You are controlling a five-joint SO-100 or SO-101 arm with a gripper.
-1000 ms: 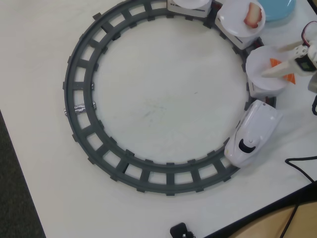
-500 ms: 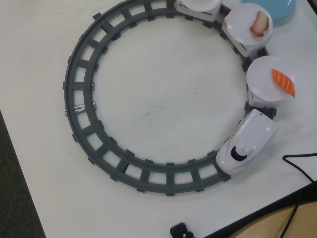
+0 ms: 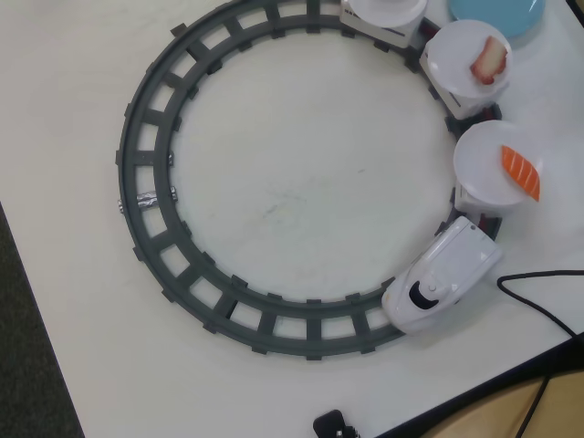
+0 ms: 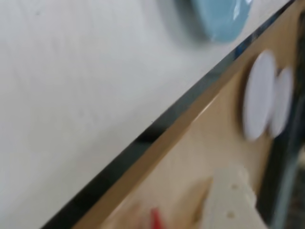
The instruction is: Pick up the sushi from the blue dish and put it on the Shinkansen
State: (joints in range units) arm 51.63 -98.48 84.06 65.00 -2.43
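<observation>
Riding already on train (image 3: 444, 274) plates near desk's right edge: two sushi (image 3: 521, 172); blue dish (image 3: 497, 14) looks bare; pincer unseen, state unknowable.

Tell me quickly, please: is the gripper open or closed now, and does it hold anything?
Gripper: cannot be told. The wrist view is blurred, and the overhead view does not show it.

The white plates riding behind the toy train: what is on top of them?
In the overhead view, the plate nearest the train carries orange salmon sushi. The next plate carries a red-and-white piece. The third plate is cut off by the frame, so its load stays unseen.
</observation>
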